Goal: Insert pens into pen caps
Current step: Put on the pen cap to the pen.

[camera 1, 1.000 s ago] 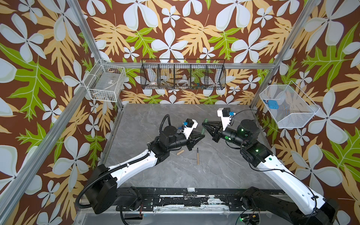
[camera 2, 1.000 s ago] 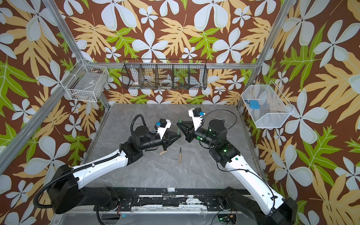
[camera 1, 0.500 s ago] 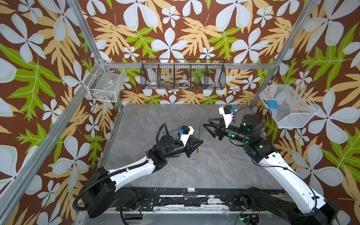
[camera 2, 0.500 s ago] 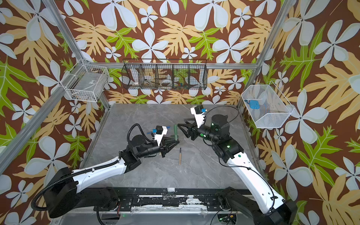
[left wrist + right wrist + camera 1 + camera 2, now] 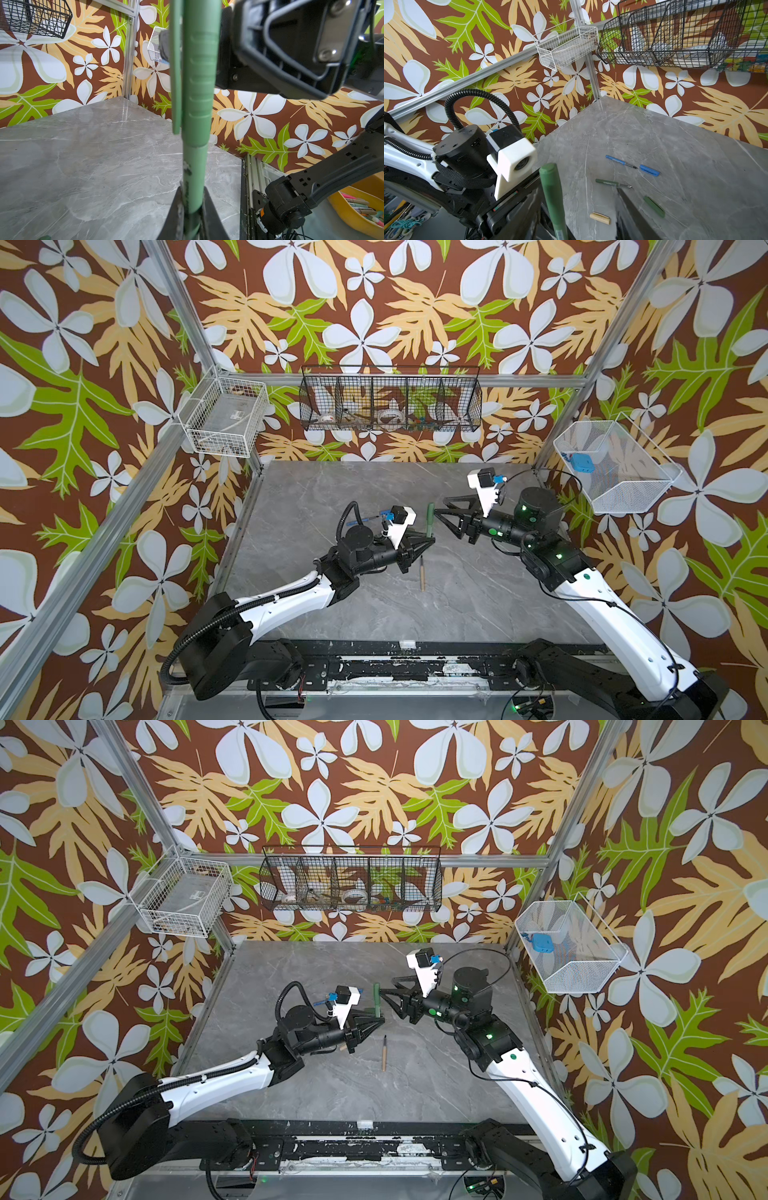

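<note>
Left pincer [image 5: 430, 538] and right pincer [image 5: 439, 506] meet over the middle of the grey table [image 5: 374, 614], both arms reaching in from the near edge. Nearest of the task's things, a tan pen [image 5: 422, 576] lies uncapped on the table, its dark tip pointing far. Left of it, tucked under the left wrist, lies a tan cap [image 5: 600, 218].

From the near left, the left arm [image 5: 286, 605] stretches low and slantwise toward the centre, wrist level, fingers pointing right. Its pincer is clamped on the lower end of a capped green pen [image 5: 430, 517], which stands upright, cap on top. From the near right, the right arm [image 5: 602, 614] climbs far, bends at the elbow and points left. Its pincer stands spread wide with nothing between the jaws. One fingertip is just beside the pen's cap; whether it touches I cannot tell.

Beyond the left pincer, the right wrist view shows a green cap [image 5: 654, 206] and a bare green pen [image 5: 612, 183] apart on the table. Farthest, a blue pen [image 5: 620, 161] lies with a blue cap [image 5: 649, 170] just beside its tip.
</note>
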Robot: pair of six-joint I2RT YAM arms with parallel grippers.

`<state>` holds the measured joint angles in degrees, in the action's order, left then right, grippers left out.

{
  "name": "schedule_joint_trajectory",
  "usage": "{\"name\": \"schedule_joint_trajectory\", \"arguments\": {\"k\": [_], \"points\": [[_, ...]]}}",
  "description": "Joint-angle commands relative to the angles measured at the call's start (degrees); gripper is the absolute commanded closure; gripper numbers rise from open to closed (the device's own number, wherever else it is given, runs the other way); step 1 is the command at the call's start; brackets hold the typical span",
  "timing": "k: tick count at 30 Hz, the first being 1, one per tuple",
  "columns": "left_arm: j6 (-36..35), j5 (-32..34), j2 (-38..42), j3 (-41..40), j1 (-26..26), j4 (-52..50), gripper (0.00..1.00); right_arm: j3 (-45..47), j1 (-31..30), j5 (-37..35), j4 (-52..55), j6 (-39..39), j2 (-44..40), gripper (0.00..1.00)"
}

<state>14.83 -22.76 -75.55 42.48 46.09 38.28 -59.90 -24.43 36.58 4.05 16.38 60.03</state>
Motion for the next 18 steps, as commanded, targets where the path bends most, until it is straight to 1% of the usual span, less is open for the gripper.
{"name": "schedule_joint_trajectory", "arguments": {"k": [1, 7, 18], "points": [[0.0, -0.5, -0.3, 0.7, 0.1, 1.5, 1.00, 0.4, -0.1, 1.9, -2.8, 1.5, 1.0, 0.46], [-0.2, -0.4, -0.7, 0.9, 0.1, 0.9, 1.00, 0.3, -0.1, 3.8, -5.2, 2.6, 2.1, 0.48], [-0.7, -0.5, -1.6, 1.8, 0.1, -0.2, 1.00, 0.1, -0.2, 4.1, -5.4, 3.0, 2.9, 0.54]]}}
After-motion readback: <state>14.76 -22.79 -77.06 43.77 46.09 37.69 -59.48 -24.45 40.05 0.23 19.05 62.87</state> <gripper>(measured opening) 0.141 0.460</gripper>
